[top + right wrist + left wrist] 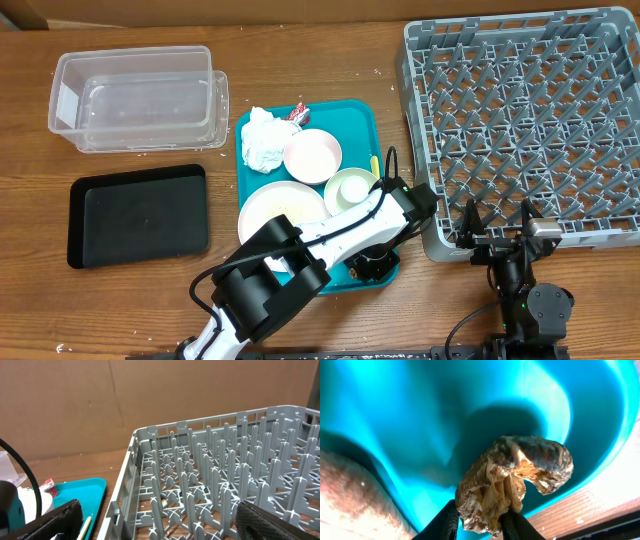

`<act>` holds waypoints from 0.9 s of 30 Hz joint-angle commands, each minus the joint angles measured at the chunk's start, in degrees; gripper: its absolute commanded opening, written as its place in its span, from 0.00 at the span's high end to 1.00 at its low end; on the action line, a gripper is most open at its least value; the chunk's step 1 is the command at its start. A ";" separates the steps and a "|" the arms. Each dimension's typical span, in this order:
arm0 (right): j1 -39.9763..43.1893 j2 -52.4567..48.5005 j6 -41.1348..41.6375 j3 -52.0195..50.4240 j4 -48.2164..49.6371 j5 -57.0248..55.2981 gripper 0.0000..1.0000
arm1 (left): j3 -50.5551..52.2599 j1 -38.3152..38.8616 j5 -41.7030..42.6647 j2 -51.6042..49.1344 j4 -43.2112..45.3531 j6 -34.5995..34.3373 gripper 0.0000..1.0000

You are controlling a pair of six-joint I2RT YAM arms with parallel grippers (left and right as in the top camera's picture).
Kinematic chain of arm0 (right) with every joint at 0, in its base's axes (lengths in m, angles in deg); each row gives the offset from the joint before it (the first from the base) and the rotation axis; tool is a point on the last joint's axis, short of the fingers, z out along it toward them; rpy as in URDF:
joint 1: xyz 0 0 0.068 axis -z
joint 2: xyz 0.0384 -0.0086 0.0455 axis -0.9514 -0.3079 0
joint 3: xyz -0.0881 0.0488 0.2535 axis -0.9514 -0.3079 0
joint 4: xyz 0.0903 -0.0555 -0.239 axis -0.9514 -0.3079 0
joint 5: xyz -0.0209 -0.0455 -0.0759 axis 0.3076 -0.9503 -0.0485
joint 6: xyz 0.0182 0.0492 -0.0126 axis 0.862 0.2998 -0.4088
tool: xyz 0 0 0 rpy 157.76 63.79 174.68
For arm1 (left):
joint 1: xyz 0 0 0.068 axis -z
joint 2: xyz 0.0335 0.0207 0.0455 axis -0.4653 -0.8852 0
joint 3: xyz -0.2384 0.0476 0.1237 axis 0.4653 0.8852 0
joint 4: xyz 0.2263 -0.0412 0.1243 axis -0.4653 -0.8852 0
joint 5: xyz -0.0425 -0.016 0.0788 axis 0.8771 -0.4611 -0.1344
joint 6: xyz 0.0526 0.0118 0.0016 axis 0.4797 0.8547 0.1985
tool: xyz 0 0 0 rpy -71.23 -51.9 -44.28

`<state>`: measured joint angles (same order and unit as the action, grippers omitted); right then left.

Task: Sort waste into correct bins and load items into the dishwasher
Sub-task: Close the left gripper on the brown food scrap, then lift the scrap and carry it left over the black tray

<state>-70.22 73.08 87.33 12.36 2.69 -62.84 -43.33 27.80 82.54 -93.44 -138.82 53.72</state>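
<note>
Sorting is barely begun — my left gripper (480,524) is clamped on the brown food chunk (512,485), at the teal tray (355,110) toward the table's near edge. Tub (130,55) and black tray (75,220) by the left edge, rack (520,100) at the far right corner — all bare. Napkins (263,140), pink plate (312,156) and white plate (280,210) sit on the teal tray. My right gripper (165,517) hangs open.

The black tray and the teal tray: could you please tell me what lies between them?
Only a bare strip of table, seen in the overhead view; the black tray and teal tray lie apart.
</note>
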 commanded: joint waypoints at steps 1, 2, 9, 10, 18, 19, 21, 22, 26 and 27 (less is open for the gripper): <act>0.04 0.57 -0.17 -0.59 0.35 0.11 0.00 | -2.36 0.48 0.46 -0.44 -1.16 -0.39 0.86; 0.04 0.57 -0.17 -0.59 0.35 0.11 0.00 | -2.80 0.48 0.46 -0.46 -1.55 -0.42 0.88; 0.04 0.57 -0.17 -0.59 0.37 0.11 0.00 | -4.85 0.35 0.48 -0.44 -2.89 -1.53 0.91; 0.04 0.57 -0.17 -0.59 0.37 0.11 0.00 | -5.22 0.31 0.46 -0.44 -3.13 -1.51 0.91; 0.04 0.57 -0.17 -0.59 0.37 0.11 0.00 | -9.90 -0.50 0.42 -0.44 -6.19 -1.51 0.94; 0.04 0.57 -0.17 -0.59 0.37 0.11 0.00 | -10.82 -0.90 0.35 -0.44 -6.97 -1.49 0.94; 0.04 0.57 -0.17 -0.59 0.37 0.11 0.00 | -12.79 -2.14 0.24 -0.44 -8.57 -1.51 0.95; 0.04 0.57 -0.17 -0.59 0.37 0.11 0.00 | -13.86 -3.15 0.24 -0.44 -9.55 -1.51 0.95; 0.04 0.57 -0.17 -0.59 0.37 0.11 0.00 | -16.11 -6.64 0.44 -0.44 -11.76 -1.51 0.96; 0.04 0.57 -0.17 -0.59 0.37 0.11 0.00 | -16.44 -7.61 0.44 -0.44 -12.11 -1.49 0.96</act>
<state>-70.22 73.08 87.36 12.36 2.67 -62.84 -57.12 23.64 82.56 -93.48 -149.79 52.65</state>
